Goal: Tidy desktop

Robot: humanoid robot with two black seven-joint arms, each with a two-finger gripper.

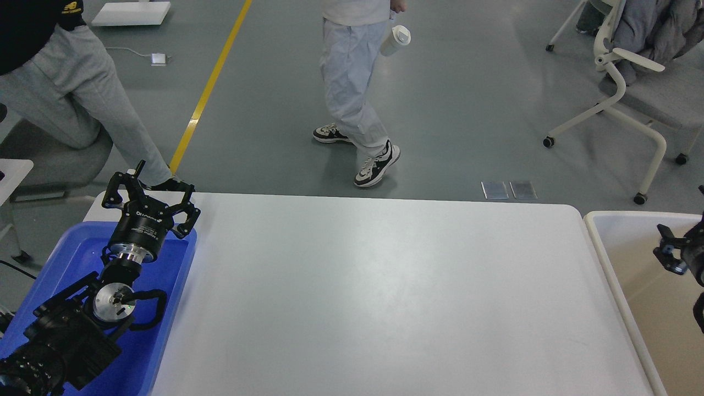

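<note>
Desktop (pixel 385 297) fills the middle of the head view; its near edge is cut off by the bottom of the frame, and its left edge is partly covered by the blue tray (pixel 165 330). Only the two far corners are seen (both rounded). The long axis runs left to right across the view, with the far long edge facing the open floor.

Right gripper (pixel 674 253) is mostly cut off by the right frame edge: only a dark end with a bit of blue is seen, over the beige-white tub (pixel 599 247), so whether its fingers are apart or together cannot be told. The tub itself is clipped at the right and bottom edges, and its inside shows only in part.

Left gripper (pixel 151 190) is held over the far end of the blue tray, at the desktop's far left corner, with its fingers spread apart and nothing between them. The left arm covers much of the tray's floor, so what lies under it cannot be made out.

Beyond the far edge, a person in light trousers (pixel 352 82) is seen from the waist down only, with a white cup (pixel 396 39) held at the hip. A second person in grey trousers (pixel 82 99) is cropped at the upper left. A white wheeled chair (pixel 632 104) stands at the far right, draped with grey clothing. A yellow floor line (pixel 212 82) runs toward the far left corner. Two small metal floor plates (pixel 509 190) lie just past the far edge.
</note>
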